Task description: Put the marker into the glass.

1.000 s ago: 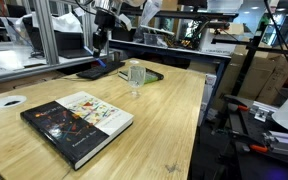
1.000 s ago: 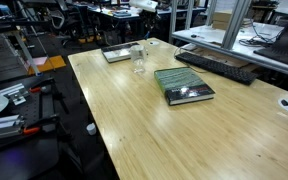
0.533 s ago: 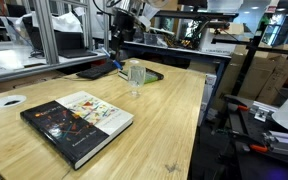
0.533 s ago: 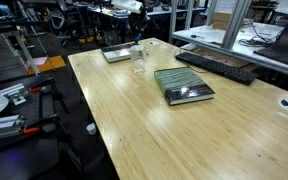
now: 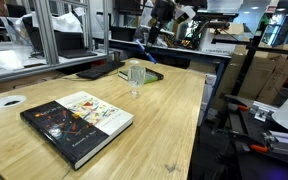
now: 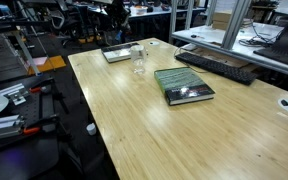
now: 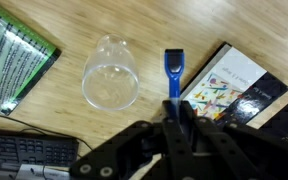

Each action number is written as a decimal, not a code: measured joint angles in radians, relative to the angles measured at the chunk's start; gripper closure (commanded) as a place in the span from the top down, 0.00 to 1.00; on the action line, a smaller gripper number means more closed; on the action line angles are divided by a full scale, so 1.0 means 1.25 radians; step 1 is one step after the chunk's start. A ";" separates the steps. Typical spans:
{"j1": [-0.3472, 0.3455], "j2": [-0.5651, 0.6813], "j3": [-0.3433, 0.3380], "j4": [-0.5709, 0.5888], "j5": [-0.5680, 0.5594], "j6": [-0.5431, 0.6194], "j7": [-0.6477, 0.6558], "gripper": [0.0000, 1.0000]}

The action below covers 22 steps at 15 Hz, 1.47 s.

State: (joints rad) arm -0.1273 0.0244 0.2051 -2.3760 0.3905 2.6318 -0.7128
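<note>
In the wrist view my gripper [image 7: 181, 112] is shut on the blue marker [image 7: 173, 70], which sticks out beyond the fingertips. The clear glass [image 7: 110, 85] stands upright on the wooden table, seen from above, to the left of the marker's tip. In an exterior view the gripper [image 5: 150, 38] hangs high above the table, behind and to the right of the glass [image 5: 135, 75]. The glass [image 6: 138, 60] also shows at the far end of the table, with the arm dark and indistinct behind it.
A colourful book [image 5: 78, 116] lies near the front of the table; it is the black and white book [image 6: 184, 86]. Another book [image 7: 236, 92] lies right beside the glass. A keyboard [image 6: 216, 65] lies along the table's side. A white disc [image 5: 8, 100] lies at the edge.
The gripper has risen and swung to the right above the table, carrying the marker. The glass and the books have not moved.
</note>
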 measured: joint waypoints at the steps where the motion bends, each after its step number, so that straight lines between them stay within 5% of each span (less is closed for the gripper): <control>1: 0.009 -0.031 -0.012 -0.018 0.000 0.000 -0.015 0.03; 10: 0.114 -0.057 -0.112 -0.037 0.021 0.099 -0.074 0.03; 16: 0.120 0.081 -0.112 0.053 0.173 0.142 -0.249 0.03; 22: 0.102 0.207 -0.113 0.154 0.198 0.142 -0.305 0.03</control>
State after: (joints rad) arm 0.0000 0.2826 0.0634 -2.1836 0.6382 2.8094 -1.0942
